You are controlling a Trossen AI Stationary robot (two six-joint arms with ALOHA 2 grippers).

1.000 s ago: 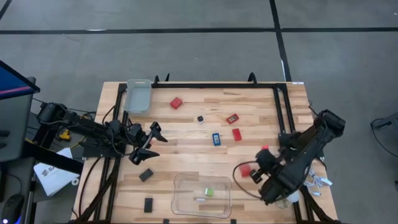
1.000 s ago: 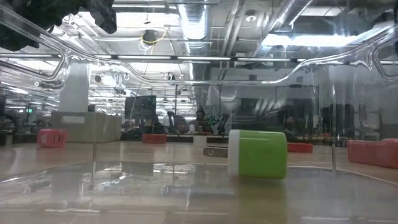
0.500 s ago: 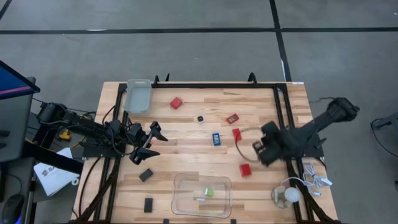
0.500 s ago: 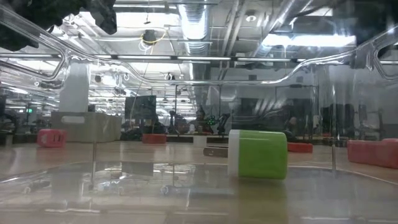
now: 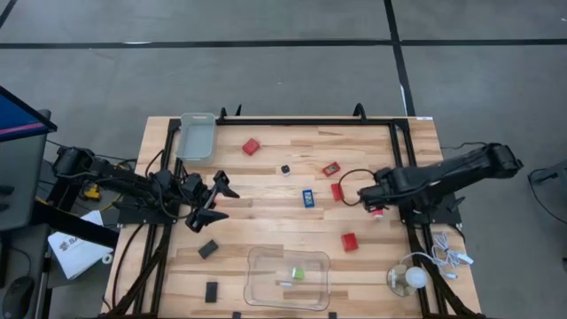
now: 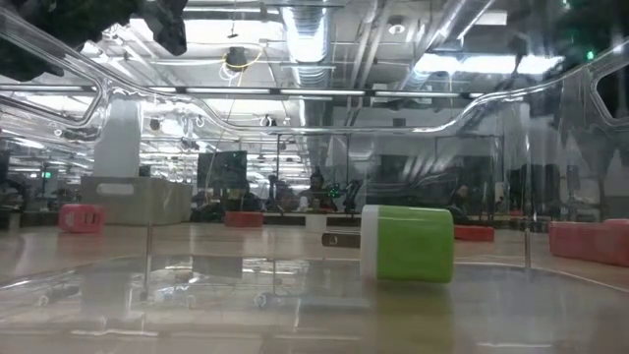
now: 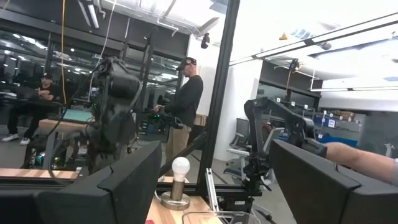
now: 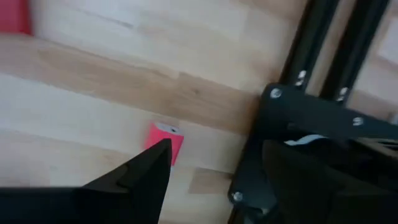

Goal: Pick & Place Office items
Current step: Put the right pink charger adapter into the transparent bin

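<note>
**Right arm swings to mid-table, red block left lying on the wood**

The wooden table (image 5: 266, 182) stands on a grey concrete floor; beyond it the low view shows a bright hall with ceiling ducts, and the left wrist view shows a person standing behind a black post.

At the left, the left gripper (image 5: 215, 202) waits with its fingers spread, holding nothing. Near it lie 2 flat black rectangles (image 5: 208, 250), and a grey tray (image 5: 197, 136) sits at the far corner. The clear tray (image 5: 288, 277) at the near edge holds a green piece (image 5: 299, 274). Mid-table lie a blue piece (image 5: 307, 198) and red blocks (image 5: 252, 146).

Since 1 second ago the right gripper (image 5: 363, 192) has swung from the near right corner to beside a red block (image 5: 337, 190), fingers now apart and empty. The red block (image 5: 350, 241) that was at its fingers lies on the wood. A white bulb (image 5: 407, 279) rests at the near right corner.
</note>
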